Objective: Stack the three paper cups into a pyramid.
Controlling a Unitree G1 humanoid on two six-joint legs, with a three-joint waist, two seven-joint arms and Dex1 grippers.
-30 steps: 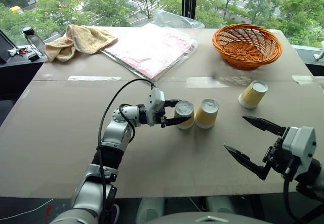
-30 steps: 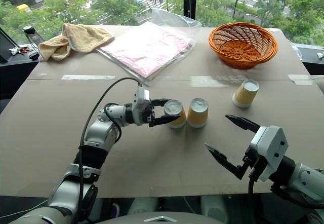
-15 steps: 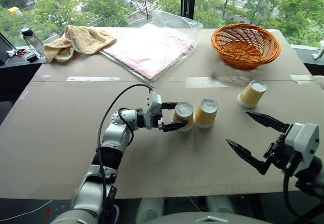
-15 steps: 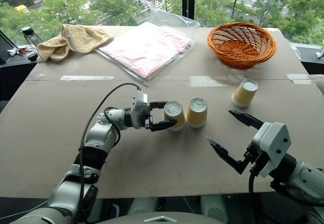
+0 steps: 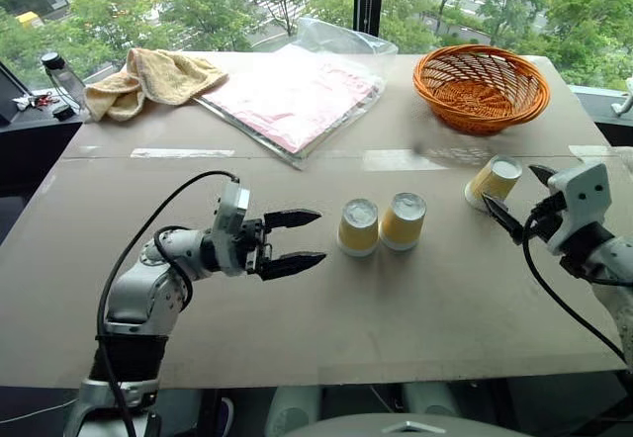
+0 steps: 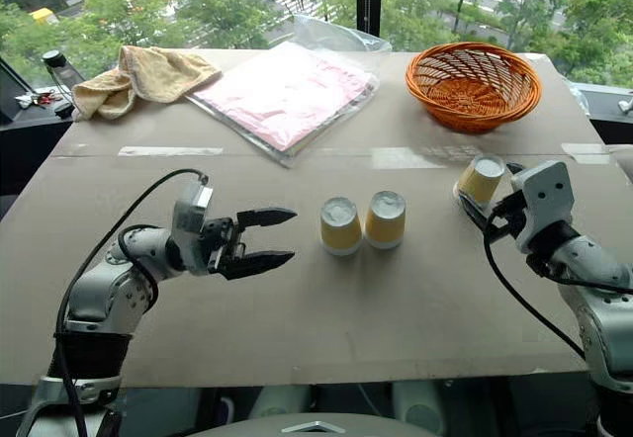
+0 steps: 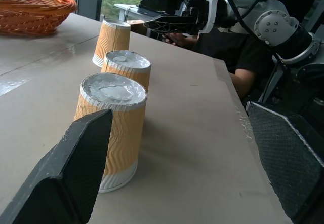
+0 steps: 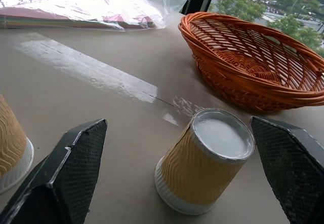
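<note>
Two of the paper cups (image 5: 358, 227) (image 5: 403, 221) stand upside down, side by side, mid-table. The third cup (image 5: 494, 182) stands upside down to their right, near the basket. My left gripper (image 5: 318, 236) hangs open to the left of the pair, a short gap away from the nearer cup (image 7: 112, 127), with nothing in it. My right gripper (image 5: 510, 192) is open and level at the third cup (image 8: 205, 163), which stands just ahead of its spread fingers, in line with the gap and untouched.
An orange wicker basket (image 5: 482, 86) sits at the back right, just behind the third cup. A pink paper stack in plastic (image 5: 292, 96), a yellow towel (image 5: 153, 76) and a bottle (image 5: 61, 76) lie at the back left. A person in black (image 7: 238, 57) sits beyond the table's right edge.
My left gripper let go of the left cup, opened and drew back to the left. My right gripper moved forward and right, up to the third cup.
</note>
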